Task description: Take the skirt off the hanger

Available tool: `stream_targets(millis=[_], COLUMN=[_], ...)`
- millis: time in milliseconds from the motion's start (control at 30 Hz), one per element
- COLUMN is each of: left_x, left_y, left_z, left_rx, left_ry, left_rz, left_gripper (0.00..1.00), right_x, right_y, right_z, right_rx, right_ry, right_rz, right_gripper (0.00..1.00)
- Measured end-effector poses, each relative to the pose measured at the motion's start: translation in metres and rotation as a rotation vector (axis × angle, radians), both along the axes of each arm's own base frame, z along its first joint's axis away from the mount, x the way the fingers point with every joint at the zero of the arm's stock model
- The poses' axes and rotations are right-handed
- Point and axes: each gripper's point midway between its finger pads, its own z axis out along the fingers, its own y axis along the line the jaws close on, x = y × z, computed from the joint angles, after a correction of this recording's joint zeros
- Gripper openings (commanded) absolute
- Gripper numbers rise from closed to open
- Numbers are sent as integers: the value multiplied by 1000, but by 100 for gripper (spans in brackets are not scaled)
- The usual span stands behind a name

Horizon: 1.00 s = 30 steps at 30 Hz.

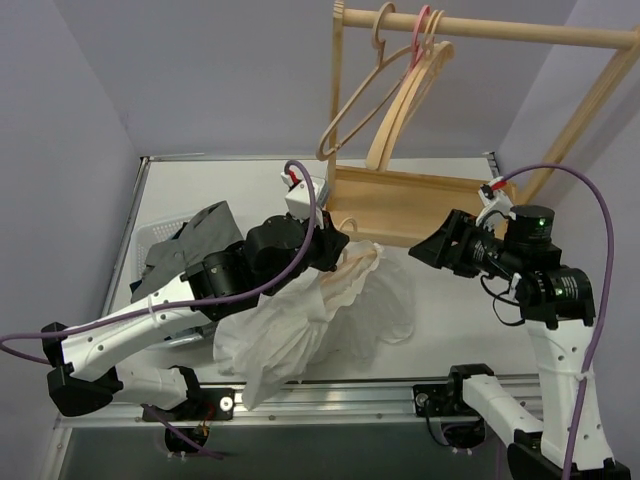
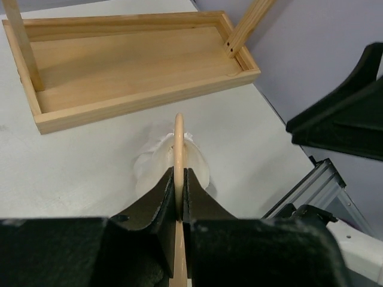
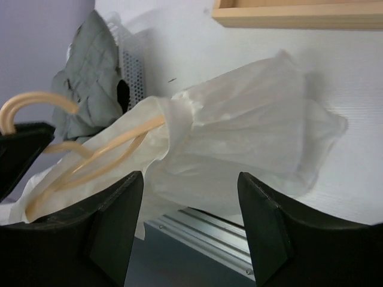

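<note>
– Wood in the left gripper (image 2: 179, 177), is it?
– Yes. Its black fingers are pinched tight on the pale hook of the hanger (image 2: 178, 134), one on each side.
– And what does the hanger carry?
– A white sheer garment (image 3: 257, 125). The hanger's arms show through the cloth at its narrow end. The rest is ruffled and spreads out over the white table (image 2: 72, 161).
– The right gripper (image 3: 190, 179)?
– Spread wide, with nothing between its fingers. It sits off to the right of the white garment, facing it and apart from it.
– Where is the skirt (image 3: 90, 72), then?
– On that hanger: it is the white garment. Another cloth lies bunched, grey and creased, in a white perforated basket (image 3: 133, 66) at the far left of the table, beyond the left arm.
– Anything past that?
– The wooden rack (image 1: 400, 205) stands at the back of the table, its tray base just beyond the hook. More pale wooden hangers (image 1: 360, 110) and a pink hanger (image 1: 424, 20) hang from its top rail (image 1: 480, 28).
</note>
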Motion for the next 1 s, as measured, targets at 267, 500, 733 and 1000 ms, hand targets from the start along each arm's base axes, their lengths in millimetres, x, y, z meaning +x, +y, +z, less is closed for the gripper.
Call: stream_targets(millis=[267,500,733,1000], left_x=[-12,-24,-31,-29], left_y=[5,8,12,15], left_z=[-13,-12,-8,-6], left_rx=[48,55,69,80], left_ry=[-16,-46,-85,-105], left_rz=[-76,-166,-216,-232], left_gripper=[2,2,2,2], right_x=[26,35,32,18], right_y=[1,38,30,59], right_z=[-24,-53,-28,-28], right_rx=[-85,-252,-194,-163], right_ry=[77,115,-5,-21], right_rz=[-84,-66,-147,-62], right_gripper=[55,53,36,35])
